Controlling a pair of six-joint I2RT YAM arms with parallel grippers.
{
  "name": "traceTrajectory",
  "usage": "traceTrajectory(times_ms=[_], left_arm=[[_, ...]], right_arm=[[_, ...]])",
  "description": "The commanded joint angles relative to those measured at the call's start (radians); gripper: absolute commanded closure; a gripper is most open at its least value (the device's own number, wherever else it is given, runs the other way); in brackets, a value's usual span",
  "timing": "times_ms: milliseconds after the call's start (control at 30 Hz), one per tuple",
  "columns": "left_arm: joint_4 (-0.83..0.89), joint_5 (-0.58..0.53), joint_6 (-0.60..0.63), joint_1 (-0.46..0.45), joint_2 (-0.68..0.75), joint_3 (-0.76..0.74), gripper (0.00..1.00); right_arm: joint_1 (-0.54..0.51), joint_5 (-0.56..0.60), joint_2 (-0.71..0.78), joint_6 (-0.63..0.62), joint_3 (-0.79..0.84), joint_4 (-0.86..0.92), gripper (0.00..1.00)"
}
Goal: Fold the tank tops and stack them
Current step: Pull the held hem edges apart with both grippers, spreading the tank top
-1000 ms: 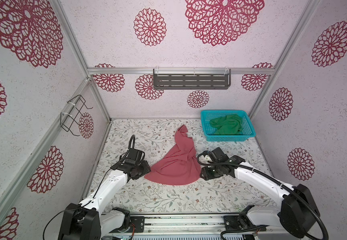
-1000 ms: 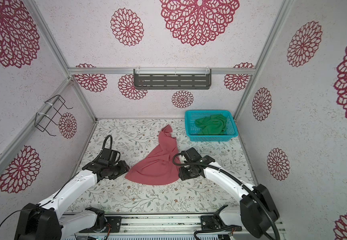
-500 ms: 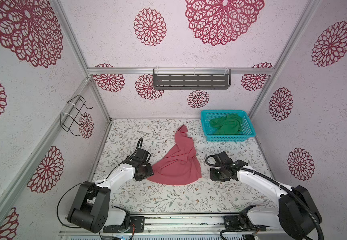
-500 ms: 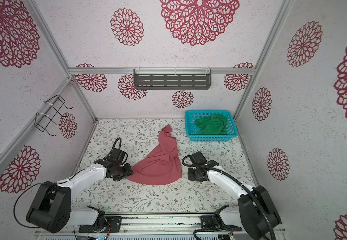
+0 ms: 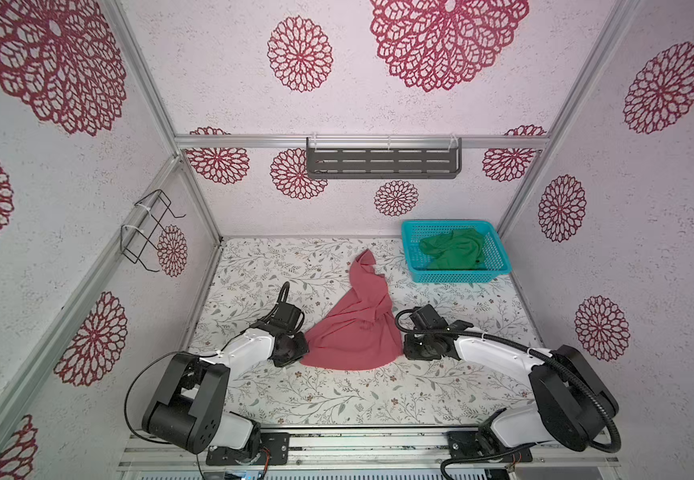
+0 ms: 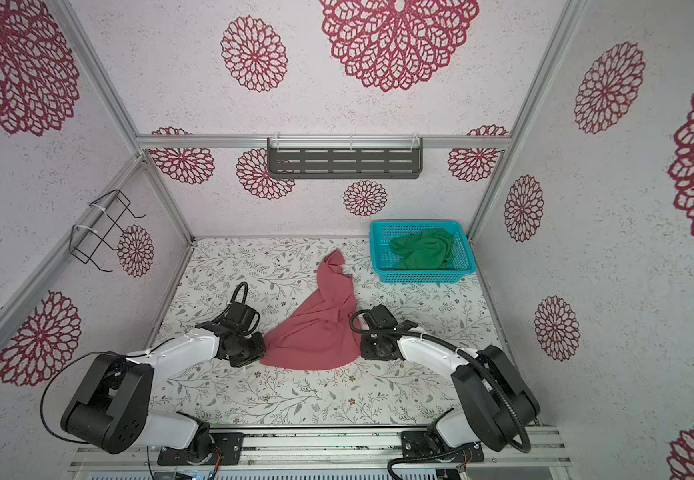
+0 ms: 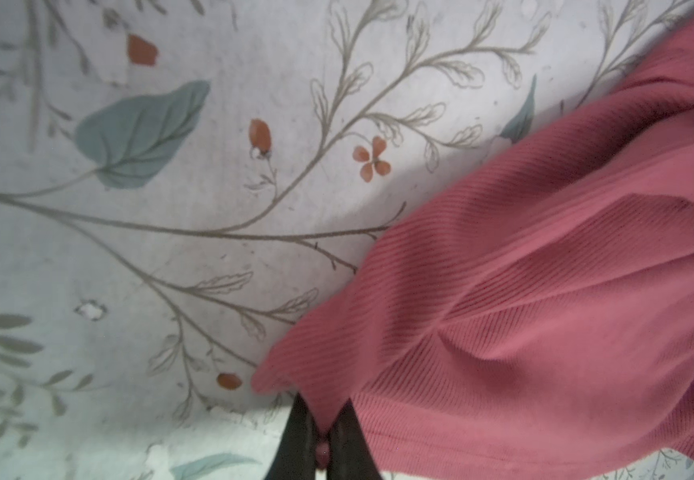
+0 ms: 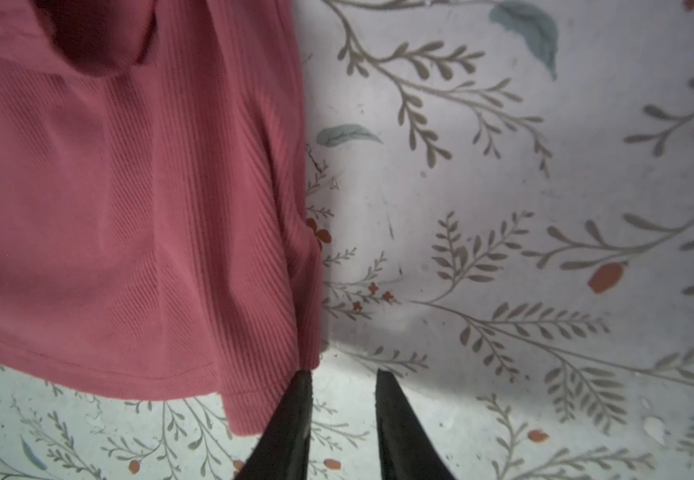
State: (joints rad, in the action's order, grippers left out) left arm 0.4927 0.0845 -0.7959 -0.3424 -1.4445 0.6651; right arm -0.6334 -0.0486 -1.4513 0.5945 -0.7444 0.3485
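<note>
Surface (image 5: 337, 395): floral print, seen whole in both top views.

Pink-red tank top (image 5: 353, 332): lies unfolded on surface near centre. Spreads wide toward 6 o'clock, narrows to a rumpled tip toward 12 o'clock. Ribbed knit clear in both wrist views.

Basket (image 5: 457, 275): turquoise mesh, sits in 1 o'clock corner of surface. Near garment's tip, at its 3 o'clock side, not touching.

Green tank top (image 5: 455, 251): bunched inside basket, unfolded, well apart from pink-red tank top.

Left pincer (image 5: 300, 357): low on surface at 8 o'clock corner of pink-red tank top. Left wrist view: left pincer (image 7: 322, 415) clamped tight on that corner, small nub of cloth squeezed between jaws, cloth puckered toward the pinch.

Right pincer (image 5: 404, 353): low on surface at 4 o'clock corner of same garment. Right wrist view: right pincer (image 8: 343, 374) with jaws parted, bare surface showing between them. One jaw tip touches hem corner; nothing gripped.
</note>
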Motion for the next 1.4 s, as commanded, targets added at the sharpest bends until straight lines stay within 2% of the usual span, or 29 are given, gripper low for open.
traceTrajectory(times_ms=[0,200,333,467,567,767,967,1367], left_arm=[[-0.006,-0.006,-0.005,-0.002,-0.005,-0.004,0.93],[-0.013,-0.006,-0.009,-0.003,-0.003,-0.015,0.94],[-0.011,-0.008,-0.006,0.0,-0.009,-0.009,0.94],[-0.011,-0.007,-0.002,0.0,-0.012,-0.005,0.95],[-0.013,-0.008,-0.002,0.0,-0.016,-0.004,0.95],[-0.013,-0.014,-0.004,0.001,-0.012,-0.005,0.95],[-0.013,-0.013,-0.002,0.002,-0.012,-0.005,0.96],[-0.016,-0.019,0.0,0.009,-0.001,-0.019,1.0]], right_arm=[[-0.049,0.002,-0.019,0.009,-0.071,-0.029,0.7],[-0.157,0.072,-0.085,-0.021,-0.169,0.067,0.65],[-0.15,0.145,-0.071,-0.024,-0.161,0.119,0.65],[-0.087,0.124,0.016,-0.016,-0.122,0.115,0.66],[-0.059,0.128,0.035,-0.024,-0.113,0.134,0.7],[-0.078,0.118,-0.023,-0.019,-0.126,0.119,0.74],[-0.105,0.12,-0.077,-0.02,-0.147,0.101,0.7],[-0.116,0.123,-0.157,-0.018,-0.161,0.076,0.69]])
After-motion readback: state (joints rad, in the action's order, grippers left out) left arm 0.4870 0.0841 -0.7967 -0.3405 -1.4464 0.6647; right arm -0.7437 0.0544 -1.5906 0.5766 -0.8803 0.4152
